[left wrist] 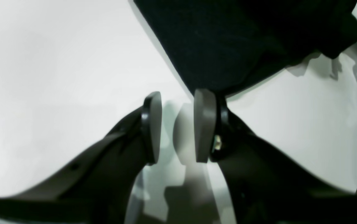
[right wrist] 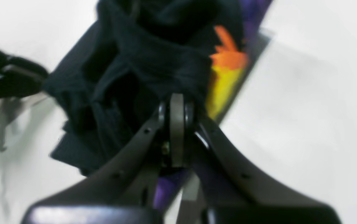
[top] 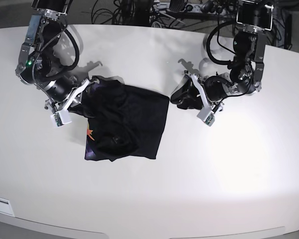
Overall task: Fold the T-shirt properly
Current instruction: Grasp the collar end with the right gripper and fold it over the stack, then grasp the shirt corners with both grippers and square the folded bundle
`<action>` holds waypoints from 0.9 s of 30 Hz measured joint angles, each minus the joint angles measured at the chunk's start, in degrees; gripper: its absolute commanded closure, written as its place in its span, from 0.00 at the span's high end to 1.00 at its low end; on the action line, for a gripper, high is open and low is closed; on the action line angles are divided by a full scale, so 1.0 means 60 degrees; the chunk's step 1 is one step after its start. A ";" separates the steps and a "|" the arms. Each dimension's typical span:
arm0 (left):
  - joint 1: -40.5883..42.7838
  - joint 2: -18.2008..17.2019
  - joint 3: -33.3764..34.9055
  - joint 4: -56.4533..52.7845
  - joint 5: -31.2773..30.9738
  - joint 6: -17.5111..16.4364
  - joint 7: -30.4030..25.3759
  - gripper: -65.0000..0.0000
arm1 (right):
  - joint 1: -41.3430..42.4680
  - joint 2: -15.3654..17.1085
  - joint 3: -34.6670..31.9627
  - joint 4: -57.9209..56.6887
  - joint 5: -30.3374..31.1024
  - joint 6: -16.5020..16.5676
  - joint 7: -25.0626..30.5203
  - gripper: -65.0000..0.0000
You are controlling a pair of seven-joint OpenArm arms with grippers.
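Observation:
The black T-shirt (top: 139,119) lies bunched on the white table (top: 214,189), its left part lifted into folds. Orange print (top: 89,133) shows at its lower left edge. In the right wrist view my right gripper (right wrist: 177,105) is shut on a fold of the black cloth (right wrist: 153,62), with orange print (right wrist: 228,59) beside it. In the base view this gripper (top: 85,92) is at the shirt's left edge. My left gripper (left wrist: 178,124) is open and empty, with the shirt's corner (left wrist: 222,40) just past its fingertips. In the base view it (top: 178,97) sits just right of the shirt's upper right corner.
Cables (top: 139,10) run along the table's far edge. Both arm bases stand at the back, left (top: 45,20) and right (top: 251,30). The table's front edge (top: 139,234) is at the bottom of the base view.

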 measured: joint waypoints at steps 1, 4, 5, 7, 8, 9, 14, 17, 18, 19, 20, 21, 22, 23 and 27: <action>0.0000 0.0000 0.0000 0.0000 -0.0004 0.0000 0.0000 0.30 | 0.0000 0.0000 -0.0197 0.0000 0.0004 0.0004 -0.0004 0.00; 0.0000 0.0000 0.0000 0.0000 -0.0004 0.0000 0.0004 0.30 | 0.0095 -0.0051 -0.0525 0.0000 0.0004 0.0015 -0.0011 0.00; 0.0000 0.0000 0.0000 0.0000 -0.0004 0.0000 0.0000 0.30 | 0.0193 -0.0055 -0.0517 0.0000 -0.0004 0.0011 -0.0011 0.00; 0.0000 0.0000 0.0000 0.0000 -0.0004 0.0000 0.0004 0.30 | 0.0557 -0.0047 -0.0361 0.0000 -0.0117 0.0011 -0.0018 0.00; 0.0000 0.0000 0.0000 0.0000 -0.0004 0.0000 0.0004 0.30 | 0.0780 -0.0044 -0.0248 0.0000 -0.0200 -0.0025 -0.0011 0.00; 0.0004 0.0004 0.0000 0.0000 -0.0004 0.0000 0.0004 0.30 | 0.0980 -0.0022 -0.0142 0.0000 -0.0215 -0.0211 0.0007 0.00; 0.0029 0.0000 0.0000 0.0000 -0.0007 0.0000 -0.0036 0.30 | 0.1541 -0.0033 0.0448 0.0000 -0.0612 -0.0521 0.0175 0.00; 0.0029 0.0000 0.0000 0.0000 -0.0007 -0.0004 -0.0033 0.30 | 0.1683 0.0055 0.0692 0.0000 -0.1960 -0.1450 0.0226 0.00; 0.0029 0.0000 0.0000 0.0000 -0.0004 -0.0004 -0.0033 0.30 | 0.1610 0.0146 0.0692 0.0000 -0.2204 -0.1621 0.0219 0.00; 0.0029 0.0000 0.0000 0.0000 -0.0004 -0.0004 -0.0033 0.30 | 0.1486 0.0226 0.0699 0.0000 -0.2215 -0.1701 0.0215 0.00; 0.0029 0.0000 0.0000 0.0000 -0.0007 0.0000 -0.0033 0.30 | 0.1333 0.0248 0.0699 0.0000 -0.2266 -0.1727 0.0215 0.00; 0.0029 0.0000 0.0000 0.0000 -0.0004 -0.0004 -0.0029 0.30 | 0.1184 0.0229 0.0699 0.0000 -0.2393 -0.1916 0.0208 0.00; 0.0029 0.0004 0.0000 0.0000 -0.0004 -0.0004 -0.0033 0.30 | 0.1035 0.0193 0.0685 0.0000 -0.2466 -0.1960 0.0204 0.00; 0.0033 0.0004 0.0000 0.0000 -0.0007 -0.0004 -0.0033 0.30 | 0.0860 0.0164 0.0674 0.0000 -0.2444 -0.2011 0.0215 0.00; 0.0029 0.0000 0.0000 0.0000 -0.0004 -0.0004 -0.0033 0.30 | 0.0168 -0.0033 0.0670 0.0000 -0.2408 -0.1883 0.0240 0.00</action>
